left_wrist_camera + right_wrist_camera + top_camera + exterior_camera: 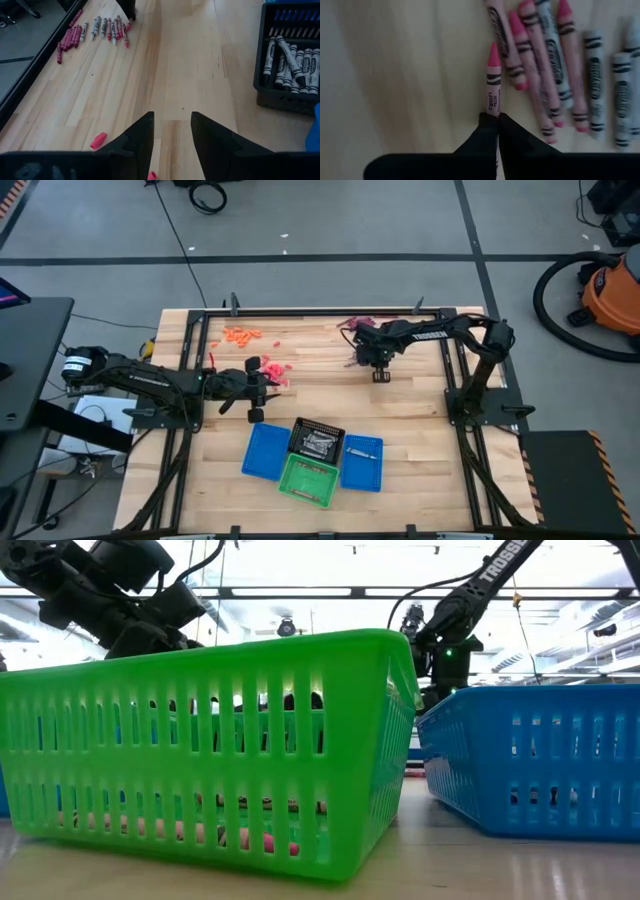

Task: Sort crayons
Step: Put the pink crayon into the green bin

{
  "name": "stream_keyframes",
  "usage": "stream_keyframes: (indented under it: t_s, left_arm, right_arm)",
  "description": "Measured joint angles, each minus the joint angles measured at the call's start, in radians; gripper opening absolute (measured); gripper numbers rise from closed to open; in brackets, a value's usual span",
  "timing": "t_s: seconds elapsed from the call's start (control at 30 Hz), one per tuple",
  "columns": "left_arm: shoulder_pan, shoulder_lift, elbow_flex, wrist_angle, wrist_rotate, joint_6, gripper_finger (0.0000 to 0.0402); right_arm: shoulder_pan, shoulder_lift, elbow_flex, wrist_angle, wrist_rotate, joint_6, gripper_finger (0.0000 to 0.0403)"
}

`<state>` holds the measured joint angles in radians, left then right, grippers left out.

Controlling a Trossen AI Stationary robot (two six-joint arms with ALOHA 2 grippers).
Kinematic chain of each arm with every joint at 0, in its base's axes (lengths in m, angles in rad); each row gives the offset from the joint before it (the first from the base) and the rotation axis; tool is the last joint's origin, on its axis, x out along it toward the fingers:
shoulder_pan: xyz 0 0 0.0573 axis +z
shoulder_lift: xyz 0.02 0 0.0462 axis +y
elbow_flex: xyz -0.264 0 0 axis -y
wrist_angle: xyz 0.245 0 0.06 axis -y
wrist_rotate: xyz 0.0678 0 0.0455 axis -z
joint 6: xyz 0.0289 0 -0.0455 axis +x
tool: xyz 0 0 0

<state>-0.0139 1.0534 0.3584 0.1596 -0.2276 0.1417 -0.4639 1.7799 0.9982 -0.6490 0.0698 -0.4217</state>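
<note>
Your right gripper (497,120) pinches a pink crayon (492,85) around its middle at the desk's one o'clock; it is light, slick and snappable, so grip mid-wrapper, while your left gripper (172,125) waits half-spread.

one pink crayon (493,82) with a paper wrap and black bands is pinched around its middle between two dark fingers, its pointy tip aimed away from them. just beside it on the wood lies a row of more crayons (555,65), pink ones and pale grey ones, side by side. a bunch of grey crayons (291,64) lies in the black basket. orange pencil-cap erasers lie loose near the table's far left corner.
</note>
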Motion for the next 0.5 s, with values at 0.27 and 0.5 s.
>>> stream_keyframes:
  t_s: [0.27, 0.5]
  left_arm:
    - [0.000, 0.000, 0.000, 0.000, 0.000, 0.001, 0.0141]
    - [0.000, 0.000, 0.000, 0.000, 0.000, 0.001, 0.0141]
  right_arm:
    - [0.034, 0.007, 0.133, -0.097, -0.032, 0.064, 0.0011]
    - [0.096, 0.004, 0.221, -0.133, -0.128, 0.126, 0.0011]
